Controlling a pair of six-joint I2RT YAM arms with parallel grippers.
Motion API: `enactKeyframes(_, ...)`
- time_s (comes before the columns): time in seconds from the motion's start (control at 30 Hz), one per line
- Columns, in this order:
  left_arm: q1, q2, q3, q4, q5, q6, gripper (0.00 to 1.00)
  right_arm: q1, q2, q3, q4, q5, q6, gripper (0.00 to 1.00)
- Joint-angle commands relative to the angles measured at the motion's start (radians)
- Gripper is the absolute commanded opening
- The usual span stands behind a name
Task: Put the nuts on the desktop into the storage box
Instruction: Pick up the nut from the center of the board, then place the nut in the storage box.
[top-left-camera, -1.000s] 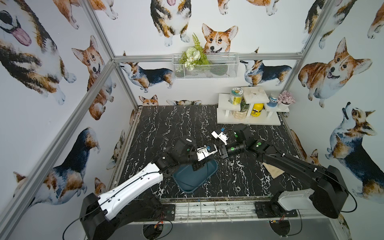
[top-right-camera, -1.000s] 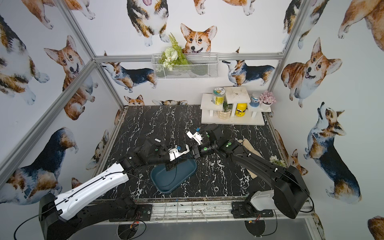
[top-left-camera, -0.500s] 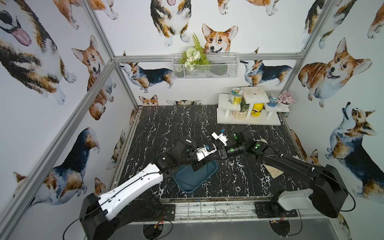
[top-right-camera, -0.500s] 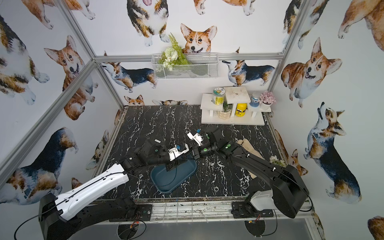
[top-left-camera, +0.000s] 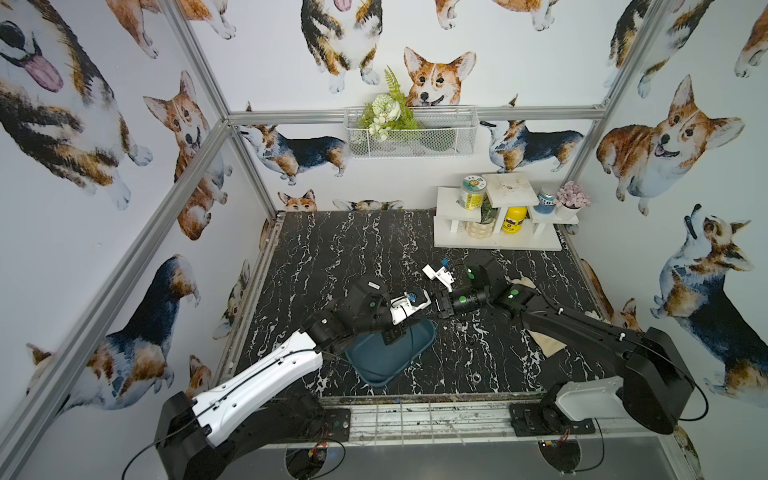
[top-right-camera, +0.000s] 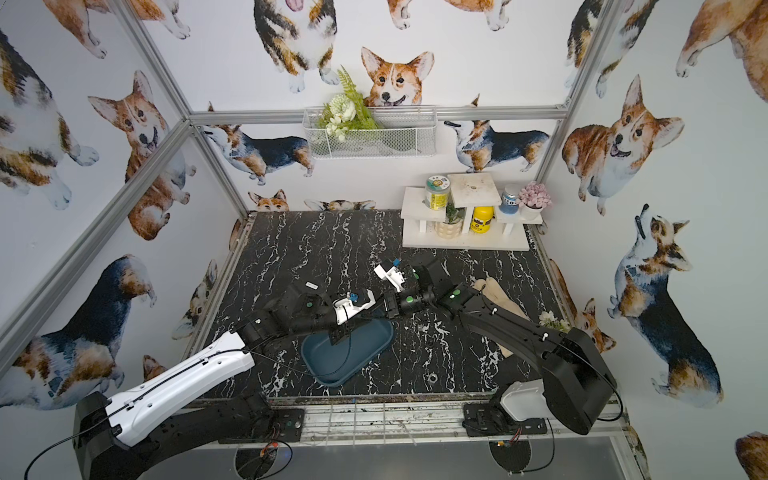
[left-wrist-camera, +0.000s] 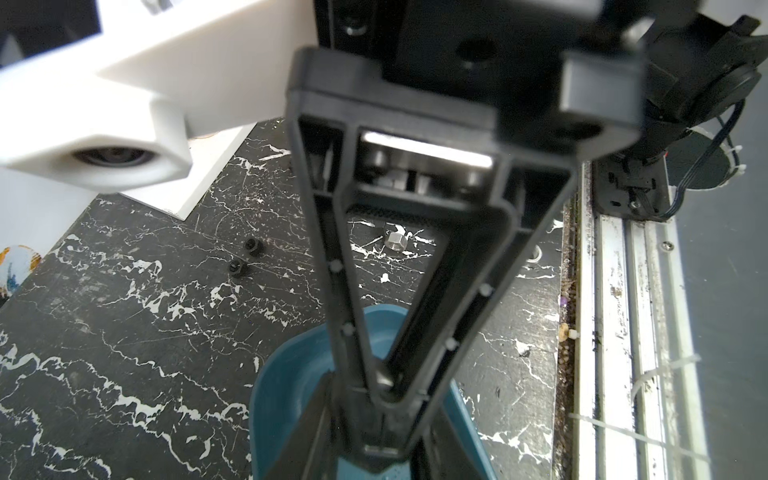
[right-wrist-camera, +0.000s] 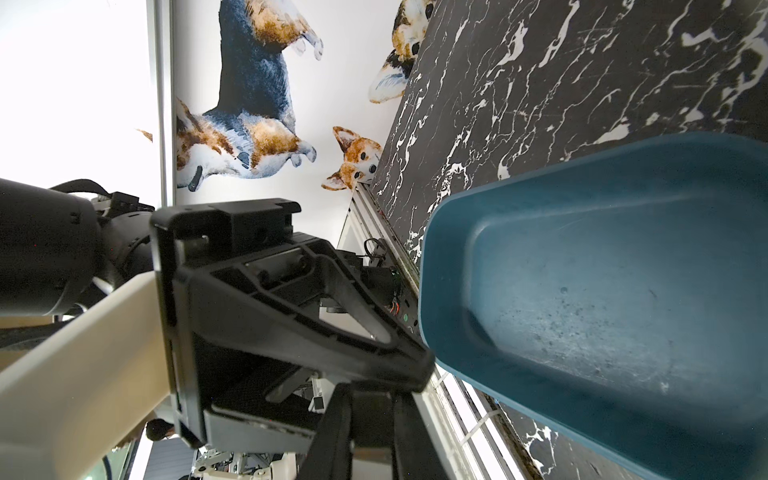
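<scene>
The dark teal plastic storage box (right-wrist-camera: 424, 291) looks empty. A silver hexagonal nut (left-wrist-camera: 395, 242) and black nuts (left-wrist-camera: 253, 245) lie on the black marble tabletop (left-wrist-camera: 124, 332). The left end effector (left-wrist-camera: 384, 388) and the right end effector (top-left-camera: 438, 305) are both open, and I see nothing held.

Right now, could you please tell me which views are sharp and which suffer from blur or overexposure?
Both top views are evenly lit and sharp across the desktop. In the left wrist view the near arm parts are blurred, while the silver nut is crisp. In the right wrist view the far wall is blown out white, and the storage box is fairly sharp.
</scene>
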Motion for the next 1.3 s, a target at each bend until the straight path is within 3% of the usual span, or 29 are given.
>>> enactKeyframes(0.0,0.001,-0.012,0.002,0.09,0.017,-0.024,0.17,0.002,0.008,-0.002,0.04,-0.005,-0.001,0.2)
enactKeyframes(0.17,0.001,-0.034,-0.036,0.083,-0.026,-0.079,0.17,0.002,0.011,-0.008,0.057,0.004,0.005,0.33)
enactKeyframes(0.33,0.001,-0.079,-0.099,0.073,-0.049,-0.117,0.17,-0.003,0.007,-0.026,0.071,0.021,-0.003,0.57)
enactKeyframes(0.47,0.001,-0.085,-0.14,0.076,-0.152,-0.208,0.17,-0.035,-0.013,-0.039,0.055,0.056,-0.01,0.62)
enactKeyframes(0.5,0.001,-0.078,-0.148,0.084,-0.177,-0.236,0.18,-0.042,-0.023,-0.039,0.041,0.085,-0.023,0.68)
enactKeyframes(0.67,0.001,0.011,-0.134,0.081,-0.253,-0.388,0.19,-0.056,-0.06,-0.002,-0.141,0.326,-0.127,0.71)
enactKeyframes(0.8,0.004,0.116,-0.101,0.074,-0.326,-0.503,0.16,-0.056,-0.087,-0.01,-0.197,0.49,-0.13,0.72)
enactKeyframes(1.0,0.014,0.292,0.008,0.04,-0.32,-0.614,0.14,-0.054,-0.153,-0.039,-0.213,0.626,-0.12,0.72)
enactKeyframes(1.17,0.017,0.424,0.095,-0.019,-0.36,-0.686,0.08,-0.055,-0.195,-0.04,-0.239,0.676,-0.127,0.72)
enactKeyframes(1.27,0.017,0.452,0.089,-0.007,-0.366,-0.722,0.09,-0.054,-0.212,-0.038,-0.253,0.699,-0.13,0.72)
